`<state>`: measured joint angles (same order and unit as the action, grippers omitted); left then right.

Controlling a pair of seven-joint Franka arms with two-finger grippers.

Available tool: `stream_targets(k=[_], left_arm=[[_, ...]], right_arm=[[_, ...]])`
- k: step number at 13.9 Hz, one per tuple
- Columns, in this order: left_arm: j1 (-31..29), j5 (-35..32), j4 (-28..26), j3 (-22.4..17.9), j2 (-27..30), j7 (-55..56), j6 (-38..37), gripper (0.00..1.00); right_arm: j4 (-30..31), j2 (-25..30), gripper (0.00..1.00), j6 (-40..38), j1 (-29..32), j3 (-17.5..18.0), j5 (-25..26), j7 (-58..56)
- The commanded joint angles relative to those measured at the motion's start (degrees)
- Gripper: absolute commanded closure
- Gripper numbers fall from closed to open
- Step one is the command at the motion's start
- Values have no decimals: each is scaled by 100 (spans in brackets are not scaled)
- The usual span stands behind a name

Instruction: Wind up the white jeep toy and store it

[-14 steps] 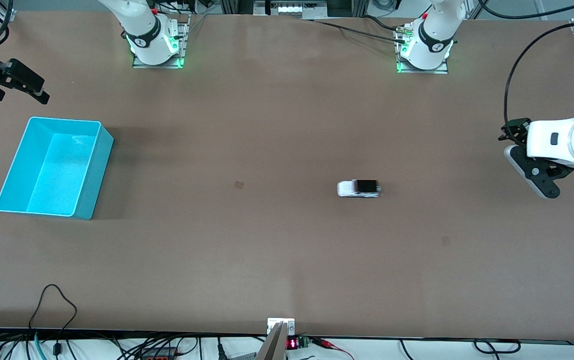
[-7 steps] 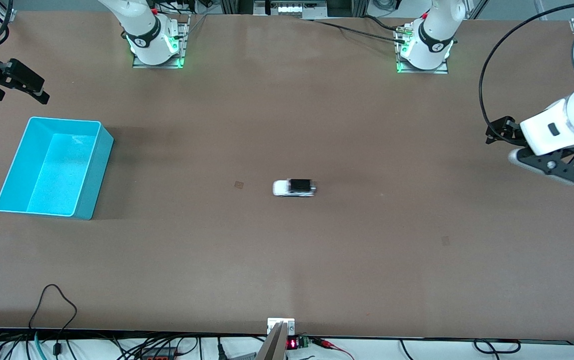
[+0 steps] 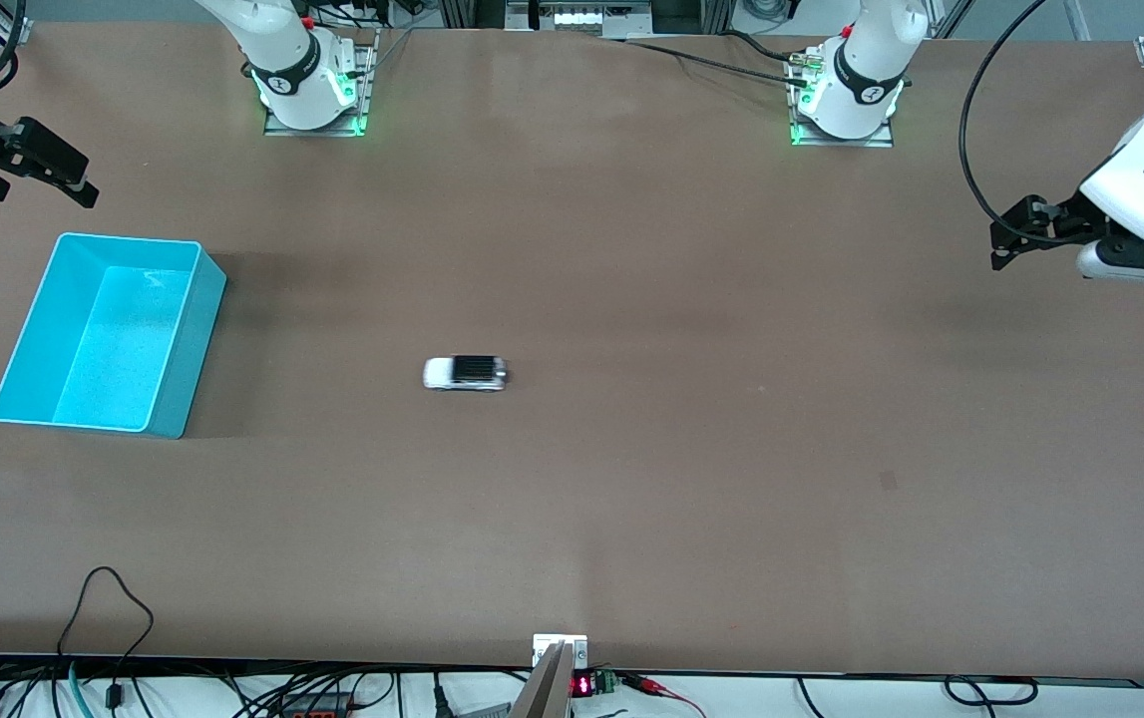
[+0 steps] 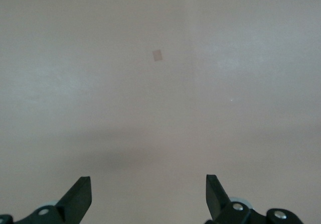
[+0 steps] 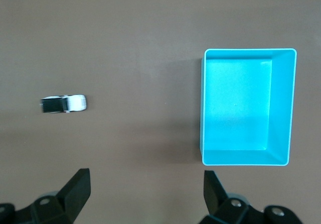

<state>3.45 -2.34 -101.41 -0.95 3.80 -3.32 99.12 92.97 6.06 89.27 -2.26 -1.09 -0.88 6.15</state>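
- right gripper (image 3: 33,170) up over desk (image 3: 731,499) edge at right arm's end, jaws spread, empty
- cyan bin (image 3: 183,329) near that end
- white jeep toy (image 3: 465,373) mid-desk, apart from bin
- left gripper (image 3: 1020,231) over left arm's end, jaws spread, empty

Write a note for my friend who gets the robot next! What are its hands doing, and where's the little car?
Left gripper: open, empty, up over its own end of the table, pulled away from the car.
Right gripper: open, empty, waiting above the table just past the cyan bin.
White jeep toy: loose on the table's middle, rolling toward the bin; it has crossed from the left arm's side within the last second.
Bin: holds nothing.
Done: the jeep looks wound and released.
Left: catch the jeep and put it in the bin, likely the right gripper's job.
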Motion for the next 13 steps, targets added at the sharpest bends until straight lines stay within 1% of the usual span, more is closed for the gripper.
stream_targets(k=[1, 3, 5, 8, 11, 13], left_arm=[[209, 67, -222, -204, 156, 103, 56, 0], [200, 58, -64, -204, 112, 138, -356, 0], [200, 41, 50, -186, 25, 156, -384, 0], [200, 41, 595, -186, -370, 138, -411, 0], [200, 50, 631, -186, -389, 130, -445, 0], [200, 41, 640, -178, -389, 103, -586, 0]], right_arm=[[142, 168, 0, -24, 33, -14, -106, -132], [186, 194, 0, -15, 33, -67, -106, -132], [204, 203, 0, -6, 33, -76, -106, -211], [213, 212, 0, -15, 33, -111, -106, -220], [204, 142, 0, -41, 24, -111, -106, -229], [195, -51, 0, -233, 6, -85, -97, -866]])
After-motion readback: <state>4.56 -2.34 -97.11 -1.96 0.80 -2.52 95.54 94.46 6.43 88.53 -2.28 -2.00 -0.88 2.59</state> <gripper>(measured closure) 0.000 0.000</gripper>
